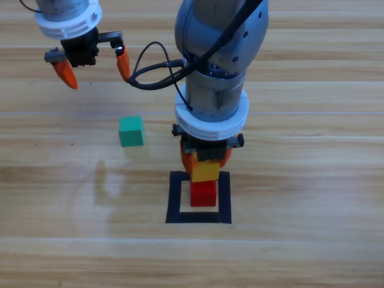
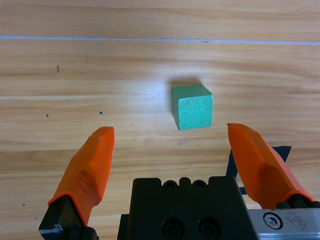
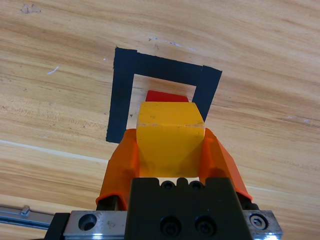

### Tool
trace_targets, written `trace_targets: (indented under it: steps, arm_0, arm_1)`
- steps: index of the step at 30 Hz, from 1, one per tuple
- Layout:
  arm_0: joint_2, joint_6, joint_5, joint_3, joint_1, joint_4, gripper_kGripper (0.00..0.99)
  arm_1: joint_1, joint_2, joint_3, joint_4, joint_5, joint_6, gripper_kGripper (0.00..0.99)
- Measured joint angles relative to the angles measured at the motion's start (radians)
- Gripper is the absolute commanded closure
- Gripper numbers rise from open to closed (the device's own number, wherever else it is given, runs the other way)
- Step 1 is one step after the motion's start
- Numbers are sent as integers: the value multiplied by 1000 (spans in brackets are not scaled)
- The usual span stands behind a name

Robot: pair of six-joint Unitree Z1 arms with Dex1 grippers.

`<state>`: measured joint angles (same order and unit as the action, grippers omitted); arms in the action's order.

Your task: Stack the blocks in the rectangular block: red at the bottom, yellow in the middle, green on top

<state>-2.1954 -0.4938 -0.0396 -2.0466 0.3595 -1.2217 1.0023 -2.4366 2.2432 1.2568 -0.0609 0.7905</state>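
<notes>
The red cube sits inside the black tape rectangle. My right gripper is shut on the yellow cube, which is directly over the red one; touching or apart I cannot tell. In the right wrist view the yellow cube fills the jaws, with a sliver of red cube beyond it inside the tape outline. The green cube lies on the wood left of the rectangle. My left gripper hangs open at the upper left, and its view shows the green cube ahead of its fingers.
A black cable loops from the right arm toward the left gripper. A corner of the tape shows behind the left gripper's right jaw. Bare wooden tabletop surrounds the blocks.
</notes>
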Motion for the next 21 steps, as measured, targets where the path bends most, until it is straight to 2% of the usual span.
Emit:
trace_targets:
  steps: [21]
  arm_0:
    - [-11,0,-4,0,0,0,30]
  arm_1:
    - [9,0,0,10,1,21,711]
